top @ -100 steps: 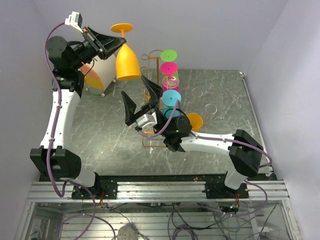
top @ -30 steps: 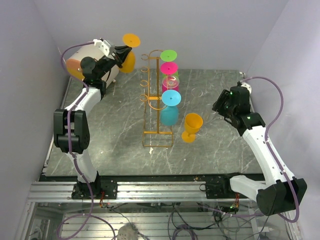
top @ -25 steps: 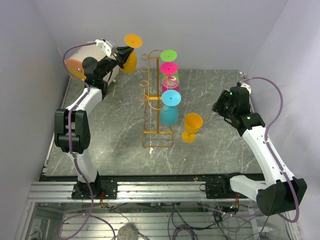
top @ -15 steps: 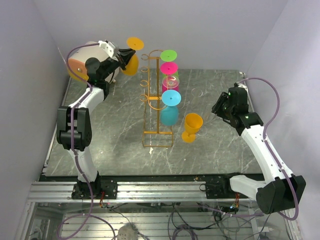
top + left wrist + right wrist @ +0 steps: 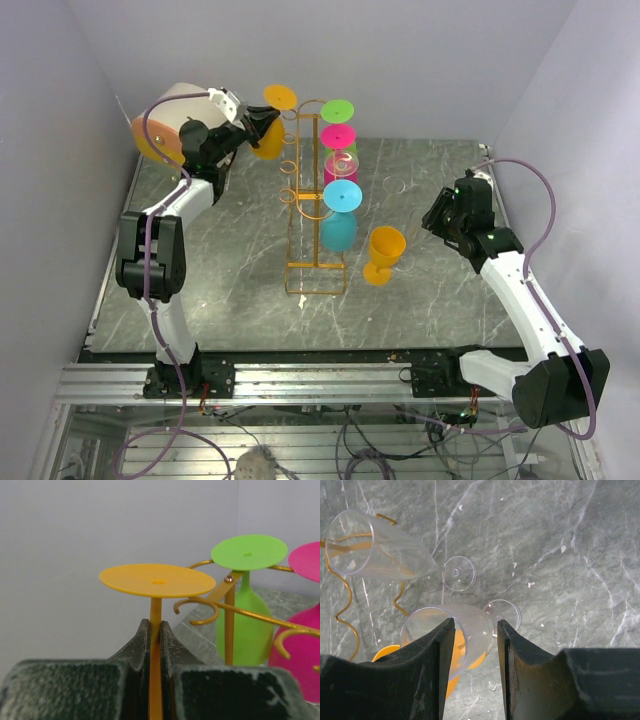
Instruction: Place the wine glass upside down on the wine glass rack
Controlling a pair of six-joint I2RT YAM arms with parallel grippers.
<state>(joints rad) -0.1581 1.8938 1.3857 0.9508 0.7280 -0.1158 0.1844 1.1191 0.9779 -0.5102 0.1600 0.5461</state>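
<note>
1. Plain pale lilac wall (image 5: pixel 60 530) behind the left fingers (image 5: pixel 141 640), evenly lit
2. Grey marble-patterned table top (image 5: pixel 560 540) with white veins, below and beyond the right fingers (image 5: pixel 432 670)
3. Side walls (image 5: pixel 40 250) of the same tone flank the table
4. Aluminium rail (image 5: pixel 320 382) along its near edge

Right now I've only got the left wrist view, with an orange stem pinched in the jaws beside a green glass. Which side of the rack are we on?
Observer: From above, the left gripper holds the orange wine glass upside down at the far end of the wine glass rack, on its left side, where every hook looks empty.
Operator: And the other arm?
Observer: The right gripper is open above two clear glasses standing upright on the table.
Operator: Anything else loose?
Observer: A second orange glass stands upright to the right of the rack.
</note>
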